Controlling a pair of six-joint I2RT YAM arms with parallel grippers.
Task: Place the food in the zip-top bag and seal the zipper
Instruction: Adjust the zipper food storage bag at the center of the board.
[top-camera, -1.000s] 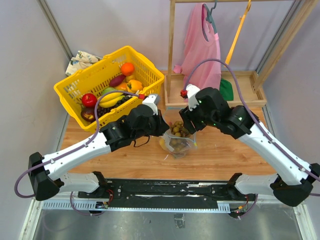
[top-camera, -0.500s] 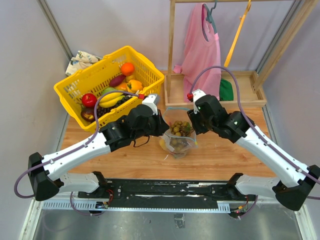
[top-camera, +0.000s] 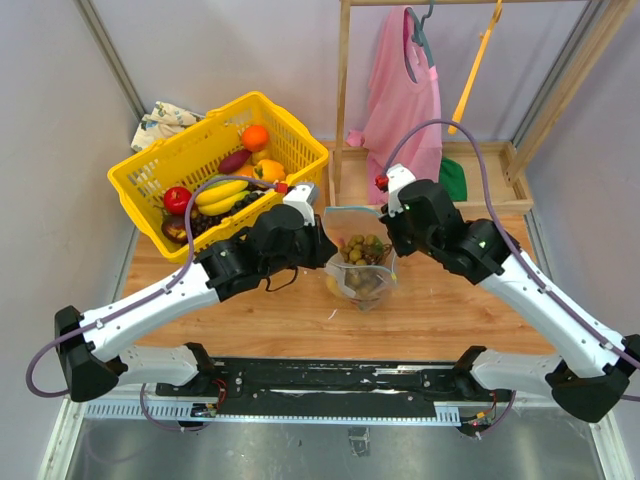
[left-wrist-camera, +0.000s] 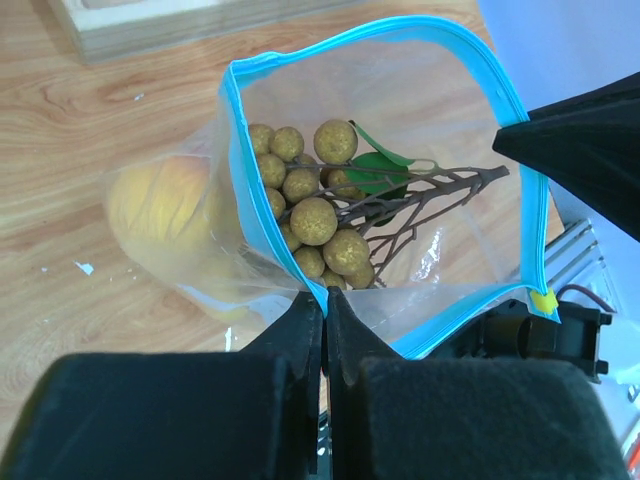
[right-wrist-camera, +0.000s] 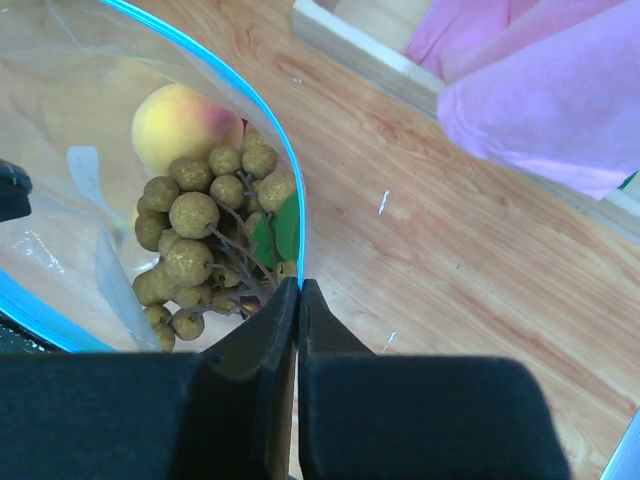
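The clear zip-top bag (top-camera: 362, 262) hangs open-mouthed between my two grippers over the wooden table. Its light blue zipper (left-wrist-camera: 262, 215) rings the mouth. Inside lie a tan longan cluster (left-wrist-camera: 312, 215) with green leaves and a yellow-orange fruit (right-wrist-camera: 180, 122). My left gripper (left-wrist-camera: 325, 296) is shut on the zipper rim at the bag's left side. On the opposite rim my right gripper (right-wrist-camera: 298, 284) is shut on the blue zipper (right-wrist-camera: 293, 200). More food (top-camera: 222, 190) fills the yellow basket.
The yellow plastic basket (top-camera: 170, 158) stands at the back left with banana, apple, orange and other fruit. A wooden rack (top-camera: 345, 110) with a pink garment (top-camera: 403, 95) and a low wooden tray (top-camera: 490, 180) stand behind the bag. A crumpled cloth (top-camera: 160, 122) lies behind the basket.
My right gripper has closed onto the right side of the zipper rim. The bag has been lifted slightly and its mouth pulled wider between the two grippers.
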